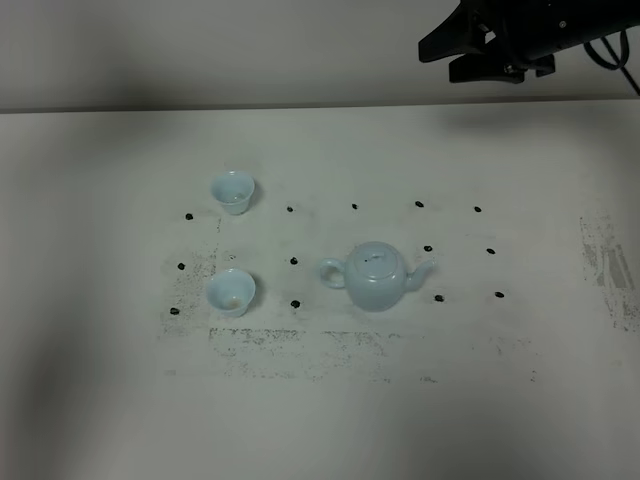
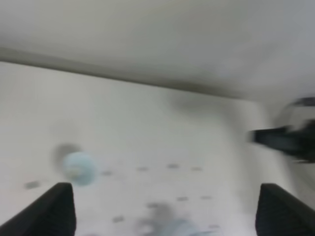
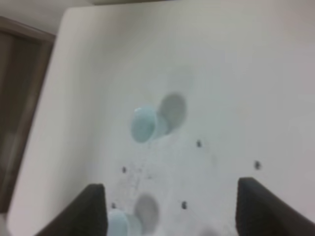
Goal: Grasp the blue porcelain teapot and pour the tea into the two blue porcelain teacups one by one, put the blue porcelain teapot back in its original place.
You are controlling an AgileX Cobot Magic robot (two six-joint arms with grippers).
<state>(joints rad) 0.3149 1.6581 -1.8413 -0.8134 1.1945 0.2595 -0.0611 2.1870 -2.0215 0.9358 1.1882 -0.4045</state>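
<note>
The blue porcelain teapot (image 1: pixel 377 275) stands upright mid-table with its lid on, spout pointing right and loop handle left. The two blue porcelain teacups stand left of it: one farther back (image 1: pixel 232 191), one nearer (image 1: pixel 231 292). My right gripper (image 1: pixel 440 60) hangs open, high over the table's far right edge and well away from the teapot. The right wrist view shows its open fingers (image 3: pixel 171 186) above both cups (image 3: pixel 144 123) (image 3: pixel 118 223). The left gripper (image 2: pixel 165 189) is open and empty. Its blurred view shows one cup (image 2: pixel 80 168) and the teapot's top (image 2: pixel 172 227).
The white table top (image 1: pixel 520 400) carries rows of small black dot markers (image 1: pixel 354 207) and scuffed grey patches around the cups and at the right edge. In the left wrist view the right arm (image 2: pixel 290 140) shows as a dark blur.
</note>
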